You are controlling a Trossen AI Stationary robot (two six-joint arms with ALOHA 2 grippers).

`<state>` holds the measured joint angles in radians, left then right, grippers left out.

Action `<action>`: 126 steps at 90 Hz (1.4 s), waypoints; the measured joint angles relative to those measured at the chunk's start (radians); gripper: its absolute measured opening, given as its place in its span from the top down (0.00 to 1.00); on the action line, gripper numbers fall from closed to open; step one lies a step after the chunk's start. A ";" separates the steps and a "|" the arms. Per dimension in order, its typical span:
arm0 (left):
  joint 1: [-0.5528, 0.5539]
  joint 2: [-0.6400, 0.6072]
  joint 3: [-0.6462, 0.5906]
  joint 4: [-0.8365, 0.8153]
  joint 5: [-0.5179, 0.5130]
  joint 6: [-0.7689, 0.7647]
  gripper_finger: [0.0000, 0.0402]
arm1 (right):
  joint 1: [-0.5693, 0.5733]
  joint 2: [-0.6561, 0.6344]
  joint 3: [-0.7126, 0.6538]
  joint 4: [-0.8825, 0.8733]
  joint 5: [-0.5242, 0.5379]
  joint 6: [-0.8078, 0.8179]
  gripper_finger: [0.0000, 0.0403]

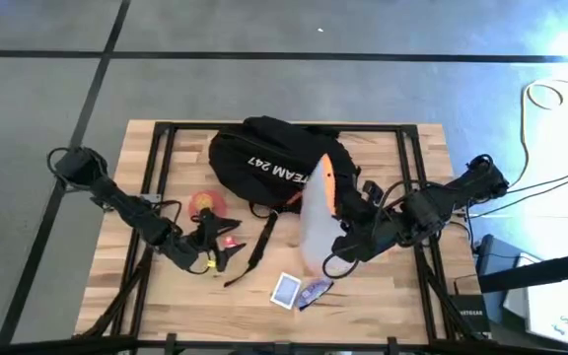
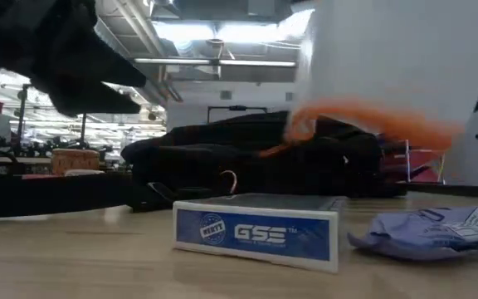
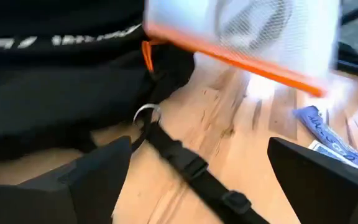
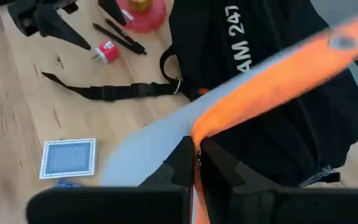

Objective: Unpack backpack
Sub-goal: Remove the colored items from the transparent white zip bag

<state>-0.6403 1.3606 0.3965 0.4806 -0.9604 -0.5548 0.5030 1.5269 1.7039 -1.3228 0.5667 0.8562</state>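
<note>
The black backpack (image 1: 264,163) with white "TEAM 247" lettering lies at the table's far middle, and one strap (image 1: 260,242) trails from it toward the near edge. A white mesh pouch (image 1: 317,217) with an orange edge hangs blurred over the backpack's right side, with my right gripper (image 4: 196,155) shut on it. My left gripper (image 3: 197,186) hovers open near the strap (image 3: 185,162) and a small red item (image 1: 230,242), its fingers on either side of the strap and touching nothing. My right gripper pinches the pouch's orange edge (image 4: 199,134) between its two fingers, coming from the table's right. The orange edge runs away from the fingers across the backpack. The pouch (image 2: 388,58) is lifted above the table; whether its far end rests on the backpack, I cannot tell.
A blue card box (image 2: 256,232) and a crumpled blue packet (image 2: 430,232) lie near the front edge. A pink-red object (image 1: 205,202) and dark pens (image 4: 118,37) sit left of the backpack. Bare wood lies at the near left and far right.
</note>
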 joint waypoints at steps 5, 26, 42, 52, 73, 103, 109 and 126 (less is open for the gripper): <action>0.010 0.034 0.000 0.049 -0.001 0.023 0.10 | 0.000 0.000 0.000 0.001 0.004 0.000 1.00; 0.065 0.212 0.000 0.301 0.084 0.030 0.10 | 0.000 -0.001 0.000 0.014 0.009 -0.017 1.00; 0.092 0.328 0.016 0.392 0.151 -0.008 0.10 | 0.000 -0.016 0.000 0.013 0.024 -0.018 1.00; 0.095 0.362 0.034 0.394 0.167 -0.014 0.10 | 0.001 -0.028 0.004 0.008 0.035 -0.018 1.00; 0.091 0.365 0.043 0.396 0.176 0.021 0.10 | 0.000 -0.068 0.006 -0.041 0.097 0.028 1.00; 0.091 0.365 0.043 0.393 0.176 0.014 0.10 | 0.000 -0.168 0.011 -0.251 0.355 0.301 1.00; 0.092 0.365 0.043 0.393 0.176 0.013 0.10 | -0.002 -0.194 0.013 -0.246 0.430 0.317 1.00; 0.092 0.365 0.043 0.394 0.176 0.013 0.10 | -0.050 -0.247 0.009 -0.248 0.580 0.340 1.00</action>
<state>-0.5488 1.7252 0.4393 0.8745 -0.7841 -0.5419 0.4529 1.2795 1.7132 -1.5704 1.1469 1.1961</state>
